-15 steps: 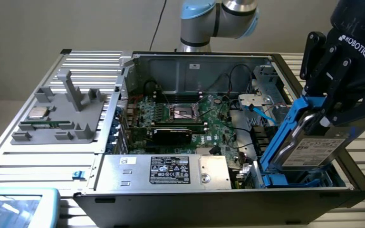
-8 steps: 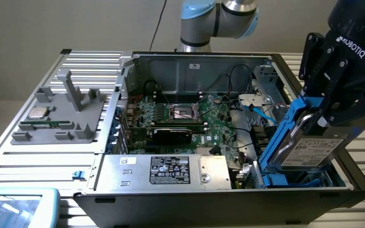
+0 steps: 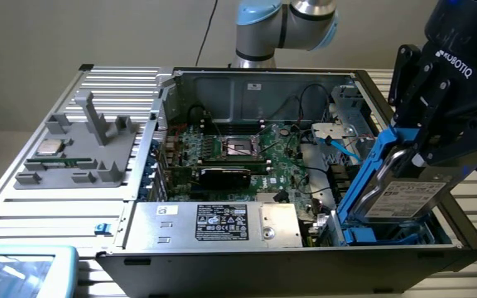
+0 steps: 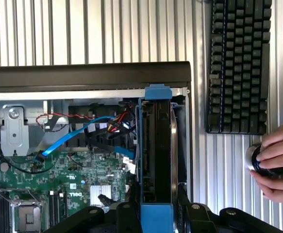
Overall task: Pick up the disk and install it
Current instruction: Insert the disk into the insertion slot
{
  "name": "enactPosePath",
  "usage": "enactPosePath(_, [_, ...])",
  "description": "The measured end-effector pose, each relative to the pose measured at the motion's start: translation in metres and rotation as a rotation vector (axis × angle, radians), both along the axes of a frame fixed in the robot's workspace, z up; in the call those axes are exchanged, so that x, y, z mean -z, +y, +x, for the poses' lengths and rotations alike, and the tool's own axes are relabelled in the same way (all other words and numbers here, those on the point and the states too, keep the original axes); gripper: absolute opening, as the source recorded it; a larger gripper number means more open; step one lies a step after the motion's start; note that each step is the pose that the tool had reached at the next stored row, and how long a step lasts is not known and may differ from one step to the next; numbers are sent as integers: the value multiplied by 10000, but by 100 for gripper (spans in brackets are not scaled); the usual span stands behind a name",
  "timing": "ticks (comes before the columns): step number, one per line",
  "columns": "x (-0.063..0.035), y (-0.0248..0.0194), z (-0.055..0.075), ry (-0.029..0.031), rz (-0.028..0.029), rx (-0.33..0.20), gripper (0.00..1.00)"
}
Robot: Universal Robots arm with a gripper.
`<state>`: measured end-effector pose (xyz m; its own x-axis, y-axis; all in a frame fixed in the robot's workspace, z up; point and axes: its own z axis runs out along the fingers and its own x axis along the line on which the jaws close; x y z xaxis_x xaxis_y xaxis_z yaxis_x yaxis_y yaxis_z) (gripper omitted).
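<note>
The gripper (image 3: 418, 162) pinches the disk (image 3: 397, 194), which stands tilted with its lower end in the corner bay of the open computer case (image 3: 305, 264), at the exterior view's right. The case lies on a ribbed metal table (image 3: 48, 208) before a plain wall (image 3: 72, 31). A keyboard (image 4: 238, 63) lies beside the case, near a person's hand (image 4: 277, 162).
</note>
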<state>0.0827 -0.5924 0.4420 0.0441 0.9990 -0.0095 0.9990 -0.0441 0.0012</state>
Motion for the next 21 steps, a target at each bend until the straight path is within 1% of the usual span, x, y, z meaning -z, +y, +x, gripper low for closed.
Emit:
enactPosePath(9, [9, 4, 0, 0, 7, 0, 37])
enactPosePath(15, [20, 9, 0, 1, 2, -27, 37])
enactPosePath(18, [46, 8, 0, 1, 2, -69, 37])
enactPosePath(21, [93, 8, 1, -1, 3, -108, 37])
